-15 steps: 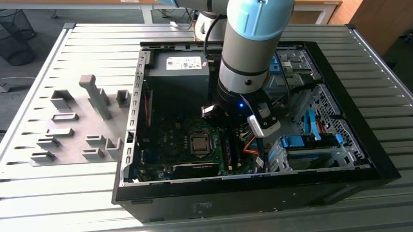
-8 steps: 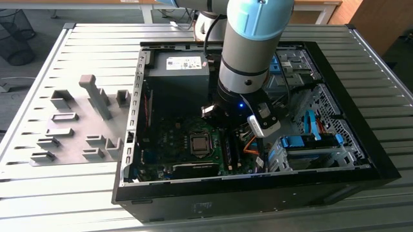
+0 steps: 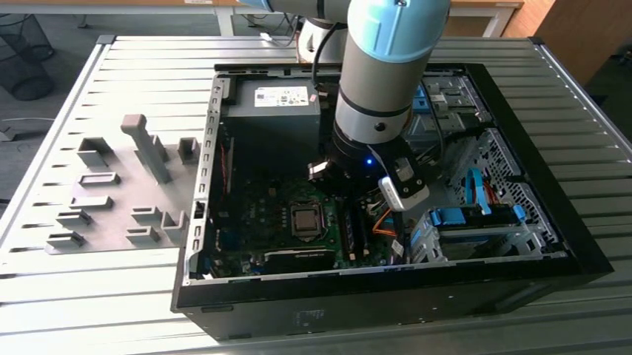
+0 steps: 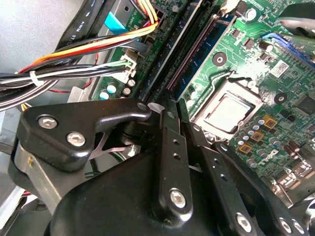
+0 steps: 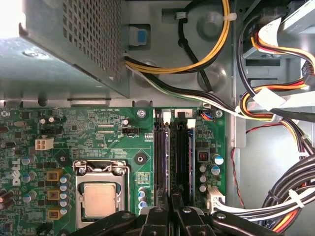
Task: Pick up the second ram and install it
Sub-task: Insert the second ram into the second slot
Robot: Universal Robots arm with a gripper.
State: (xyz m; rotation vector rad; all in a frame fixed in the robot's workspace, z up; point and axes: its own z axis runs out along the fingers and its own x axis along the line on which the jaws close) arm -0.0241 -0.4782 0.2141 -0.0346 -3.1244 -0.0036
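Two fingers (image 4: 166, 142) of the gripper (image 4: 173, 105) clenched the second ram (image 4: 206, 54) edge-on over a motherboard slot (image 5: 162, 157), at three o'clock of the processor socket (image 3: 306, 220) in the exterior view. Pressing squarely and evenly would likely seat it without bending.

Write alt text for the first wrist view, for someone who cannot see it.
A robot's black gripper hangs over the long memory slots of a green motherboard inside an open computer case. A square metal processor sits beside the slots, with a perforated grey power supply and bundles of coloured cables nearby.
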